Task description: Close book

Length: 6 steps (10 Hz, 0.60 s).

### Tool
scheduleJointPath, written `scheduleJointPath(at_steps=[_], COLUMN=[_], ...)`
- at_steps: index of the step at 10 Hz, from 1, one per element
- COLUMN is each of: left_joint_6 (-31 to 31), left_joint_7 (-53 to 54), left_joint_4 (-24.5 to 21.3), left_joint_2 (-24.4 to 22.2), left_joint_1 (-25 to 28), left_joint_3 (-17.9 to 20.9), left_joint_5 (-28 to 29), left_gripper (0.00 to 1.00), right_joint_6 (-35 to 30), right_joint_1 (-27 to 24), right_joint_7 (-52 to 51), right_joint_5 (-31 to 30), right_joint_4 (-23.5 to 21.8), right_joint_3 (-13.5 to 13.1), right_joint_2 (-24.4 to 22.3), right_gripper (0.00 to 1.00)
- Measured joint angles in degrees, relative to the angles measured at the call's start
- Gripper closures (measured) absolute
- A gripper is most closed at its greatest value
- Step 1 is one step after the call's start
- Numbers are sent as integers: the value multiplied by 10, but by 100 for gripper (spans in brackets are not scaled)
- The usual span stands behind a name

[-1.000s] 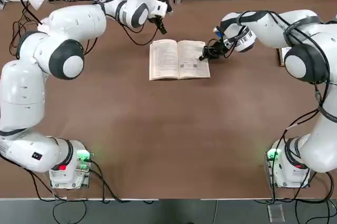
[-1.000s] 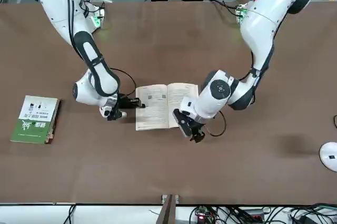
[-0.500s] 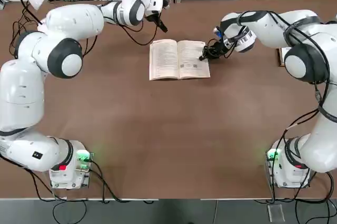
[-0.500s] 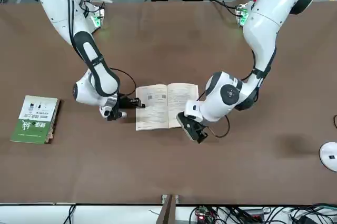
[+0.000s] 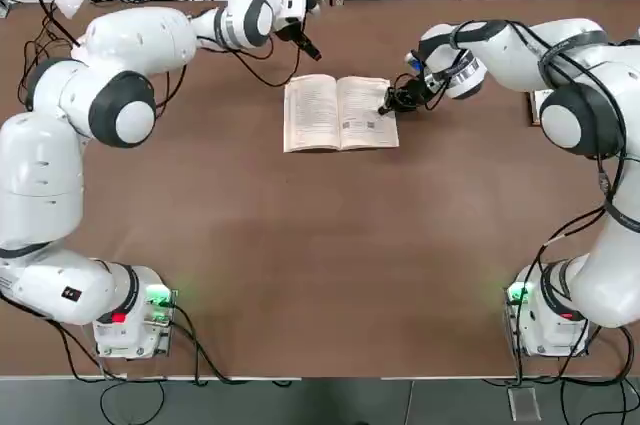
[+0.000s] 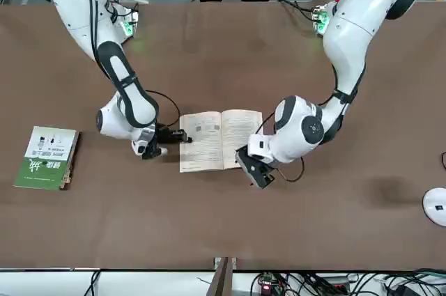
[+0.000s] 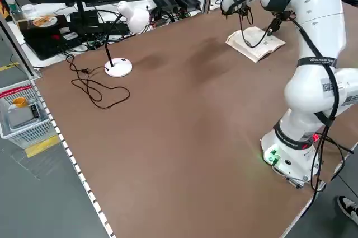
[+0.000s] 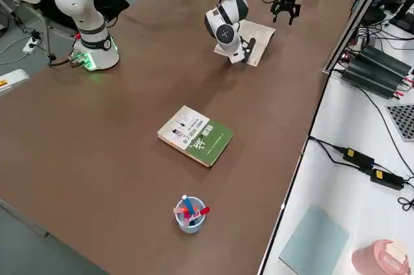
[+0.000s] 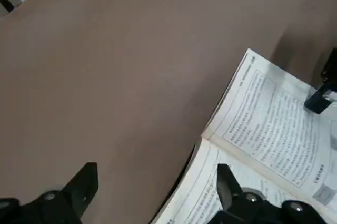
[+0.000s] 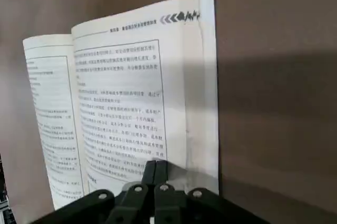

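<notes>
Two grippers: both work around the book, which lies open, face up, mid-table.
Top view: the book (image 5: 341, 113) is flat, cream pages showing. The right gripper (image 5: 390, 105) has its tips on the book's right-hand page near the outer edge, probably pinning it so the book does not slide. The left gripper (image 5: 306, 47) hangs off the book's far left corner, apart from it.
Front view: the right gripper (image 6: 182, 139) slants down from the side onto the page edge; the left gripper (image 6: 258, 174) sits just off the book's near corner. A green-and-white book (image 6: 47, 157) lies well apart from the book, beyond the right arm.
Left wrist view: left fingers (image 9: 83, 184) stand spread wide, holding nothing, one over bare table (image 9: 105, 66), one over the page, likely lined up to catch the left half's edge and fold it over.
Right wrist view: right fingers (image 10: 156, 170) are pressed together, tips on the printed page.
Materials: thin, limp paper in dense print, with a shallow spine valley; matte brown tabletop.
</notes>
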Motion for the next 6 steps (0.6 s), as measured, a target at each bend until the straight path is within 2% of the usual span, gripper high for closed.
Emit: scheduleJointPath(at_steps=[6], left_joint_6=[0], left_joint_7=[1], left_joint_4=[12], left_joint_2=[26], left_joint_1=[4], left_joint_3=[-8], left_joint_5=[-56], left_gripper=[0], right_joint_6=[0], right_joint_1=[0], right_joint_7=[0], right_joint_5=[2], right_joint_4=[0], right_joint_3=[0], right_joint_2=[0], right_gripper=[99])
